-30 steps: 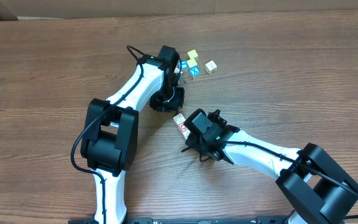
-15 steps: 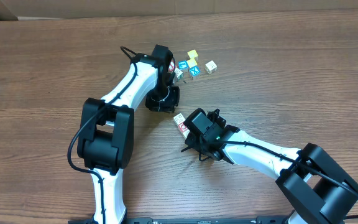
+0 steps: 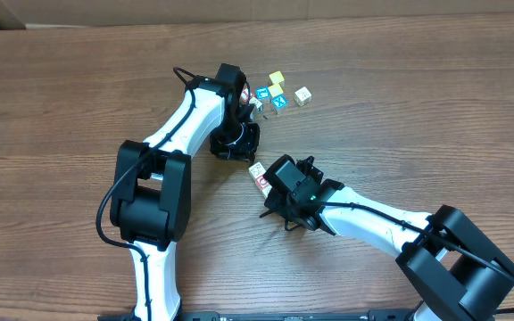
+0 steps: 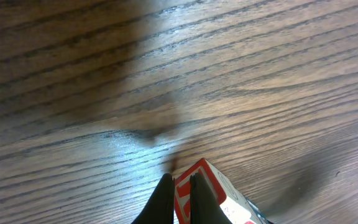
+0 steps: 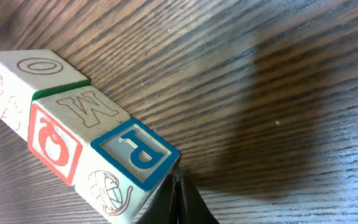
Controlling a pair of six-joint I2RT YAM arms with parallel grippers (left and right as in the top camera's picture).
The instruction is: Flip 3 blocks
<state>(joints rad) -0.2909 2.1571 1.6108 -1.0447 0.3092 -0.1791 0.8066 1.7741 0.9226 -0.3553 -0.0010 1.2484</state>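
**Three light, hard wooden blocks, best gripped on flat sides**

The blocks (image 5: 82,112) lie in a touching row mid-scene. The right gripper (image 5: 178,198) is pressed closed and empty at one end of the row. The left gripper (image 4: 179,200), also closed and empty, meets a red-edged block (image 4: 213,186). The blocks likely tip easily. Only the right wrist view shows all three.

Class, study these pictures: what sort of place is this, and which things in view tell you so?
Probably a robotics lab or test bench: a left arm and a right arm mounted at one wood-grain table, with small letter blocks laid out as practice objects.
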